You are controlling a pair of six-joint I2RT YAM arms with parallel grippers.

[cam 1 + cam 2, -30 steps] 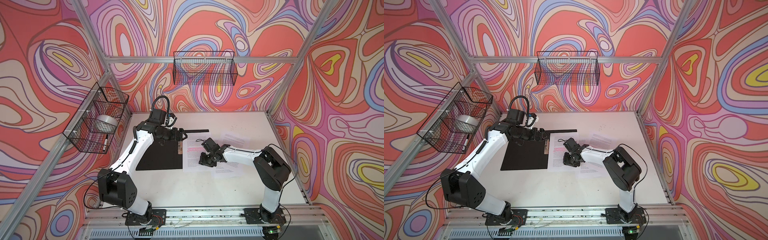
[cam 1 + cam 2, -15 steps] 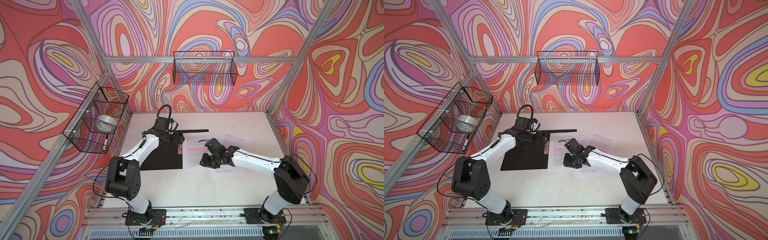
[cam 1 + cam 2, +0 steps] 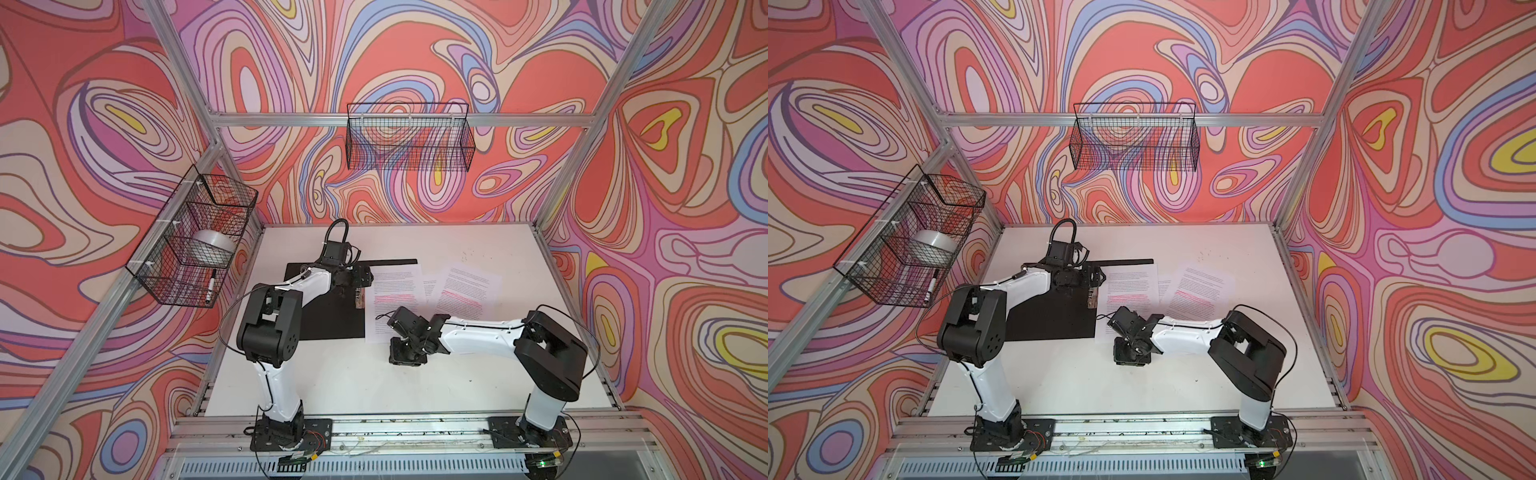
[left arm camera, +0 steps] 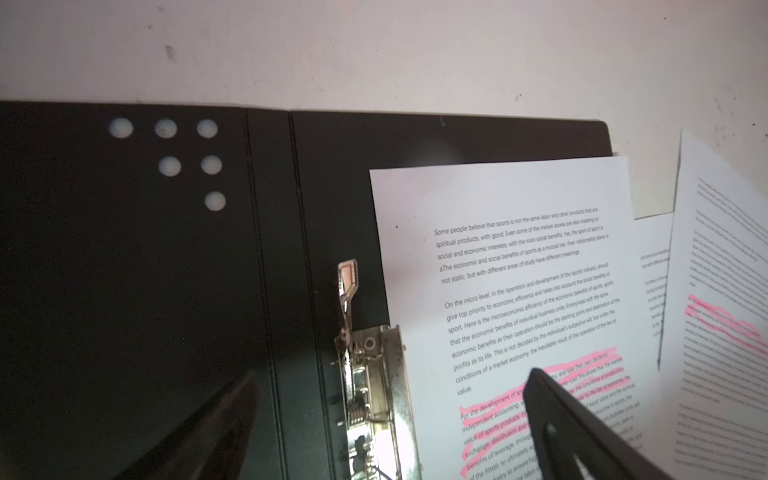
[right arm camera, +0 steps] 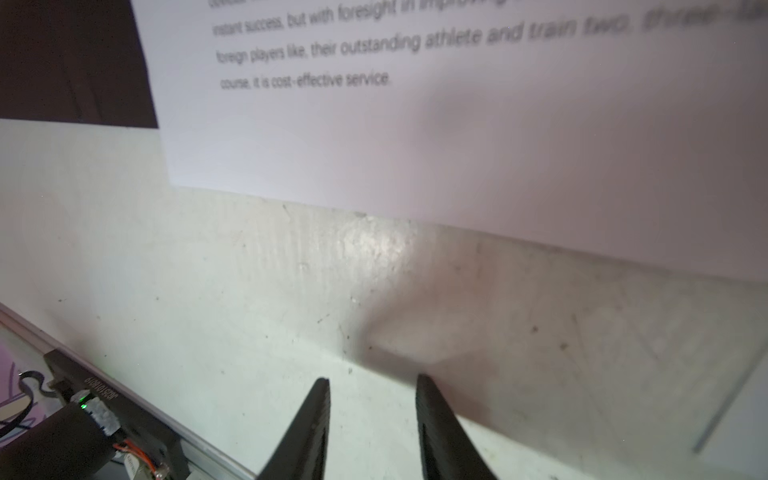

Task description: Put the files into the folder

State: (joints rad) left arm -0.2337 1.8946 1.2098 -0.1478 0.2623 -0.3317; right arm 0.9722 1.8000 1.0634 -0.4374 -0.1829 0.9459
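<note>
Folder (image 3: 332,320): lies open on the worktop (image 3: 332,382), black inside up, with the metal clip (image 4: 370,374) at the spine.
Files: you will find one pink-highlighted sheet (image 3: 395,286) on the folder's right half, just beside the clip. A second highlighted sheet (image 3: 465,291) lies tilted on the worktop further right.
Left end effector (image 4: 390,374): hovers over the clip, fingers wide apart and holding nothing.
Right end effector (image 5: 372,378): low over bare worktop near the first sheet's edge. Note the narrow gap with nothing between.

The folder (image 4: 145,291) shows black inside with six pale dots; the files (image 4: 511,199) are white, printed black, streaked pink. The bench (image 3: 345,382) is white; the walls (image 3: 415,50) swirl coral, lilac, blue, yellow.
</note>
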